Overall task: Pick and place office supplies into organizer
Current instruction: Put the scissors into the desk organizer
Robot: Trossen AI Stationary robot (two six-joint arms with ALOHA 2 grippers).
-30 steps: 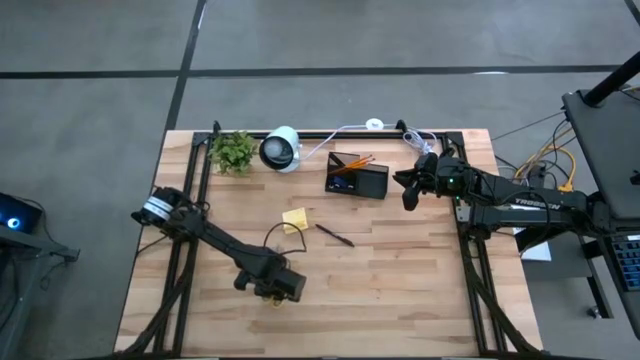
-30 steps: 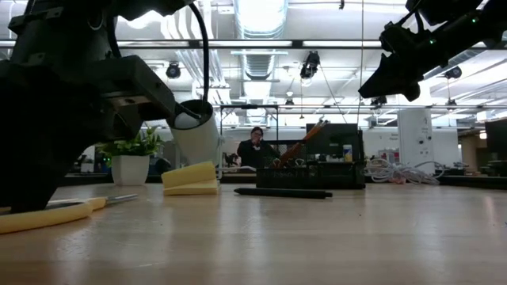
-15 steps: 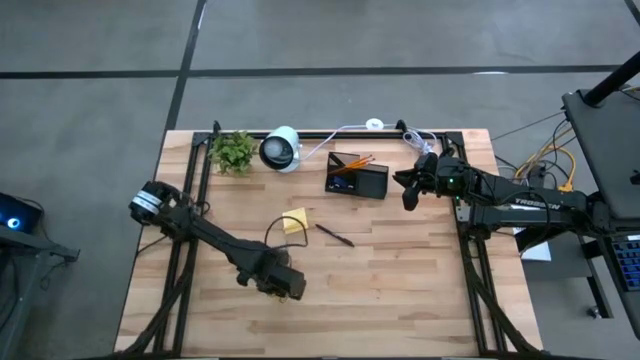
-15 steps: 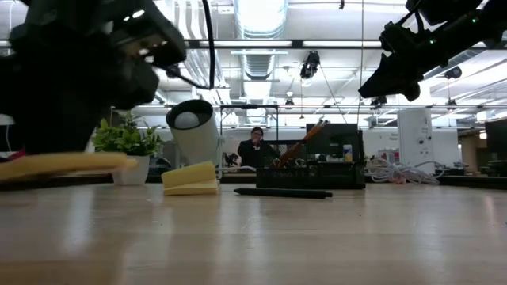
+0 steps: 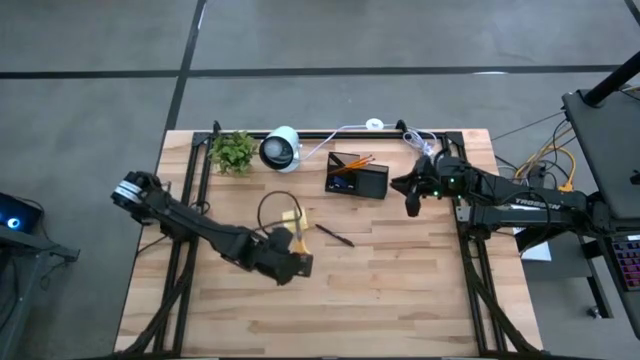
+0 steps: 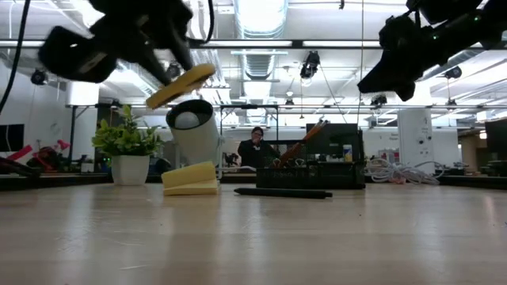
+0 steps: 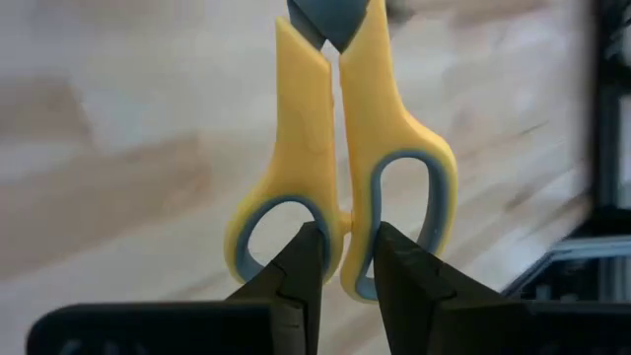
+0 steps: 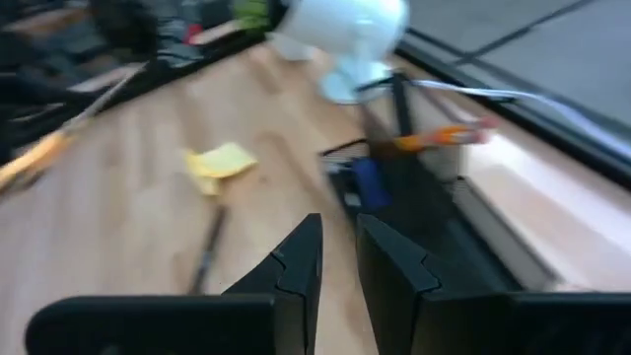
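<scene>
Left gripper (image 7: 340, 258), clenched on yellow-handled scissors (image 7: 340, 168), has lifted them off table; now airborne, near-left of black compartment organizer (image 5: 357, 177). Transport next. Right gripper (image 5: 411, 200) hovers right of organizer, fingers nearly together, empty.

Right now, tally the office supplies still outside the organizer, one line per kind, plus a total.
Scissors: 1, held off the table by the left gripper
Sticky-note pad: 1, on the table
Black pen: 1, on the table
Total: 3
</scene>
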